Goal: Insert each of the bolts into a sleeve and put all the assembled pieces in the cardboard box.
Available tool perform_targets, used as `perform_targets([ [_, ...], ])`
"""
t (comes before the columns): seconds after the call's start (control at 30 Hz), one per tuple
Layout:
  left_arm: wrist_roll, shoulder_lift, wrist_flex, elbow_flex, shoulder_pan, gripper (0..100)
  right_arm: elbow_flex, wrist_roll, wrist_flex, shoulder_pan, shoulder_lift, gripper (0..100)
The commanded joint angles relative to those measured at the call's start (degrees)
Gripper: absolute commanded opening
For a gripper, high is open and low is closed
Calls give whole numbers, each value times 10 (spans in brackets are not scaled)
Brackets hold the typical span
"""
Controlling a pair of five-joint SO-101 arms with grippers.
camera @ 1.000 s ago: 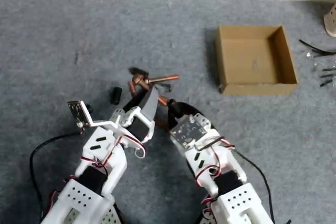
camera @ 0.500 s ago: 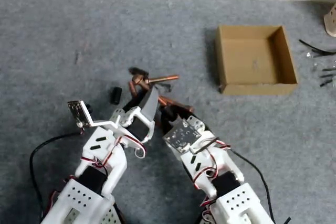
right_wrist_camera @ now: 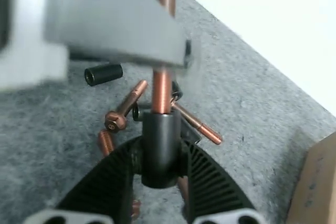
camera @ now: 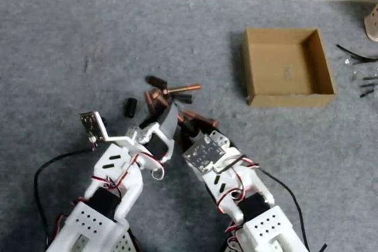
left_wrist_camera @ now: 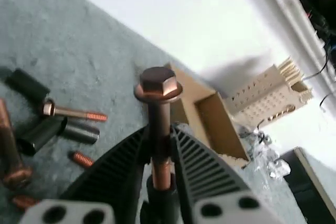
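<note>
Leaning toward each other in the high view, the left gripper (camera: 168,120) and right gripper (camera: 190,127) meet just beside the loose bolts (camera: 162,94), well apart from the cardboard box (camera: 248,66). In the left wrist view, the left gripper is clamped on a copper bolt (left_wrist_camera: 158,103), hex head up. In the right wrist view, the right gripper pinches a black sleeve (right_wrist_camera: 159,135) upright, and the bolt's shank meets its top end.

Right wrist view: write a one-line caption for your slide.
Right gripper clamps a black sleeve, a copper bolt at its mouth, loose bolts on the mat behind.
</note>
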Motion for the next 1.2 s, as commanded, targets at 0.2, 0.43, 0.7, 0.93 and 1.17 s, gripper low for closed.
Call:
perform_targets([
  [0.2, 3, -7, 33, 15, 17, 4, 69, 4, 0, 7, -3, 5],
  [0.43, -61, -7, 79, 15, 41, 4, 69, 4, 0, 15, -3, 5],
  [0.7, -114, -12, 113, 15, 81, 4, 70, 2, 0, 30, -3, 5],
  [0.93, -112, -9, 114, 15, 63, 81, 71, 2, 0, 32, -3, 5],
  [1.17, -80, -12, 135, 14, 52, 303, 70, 4, 0, 32, -3, 5],
])
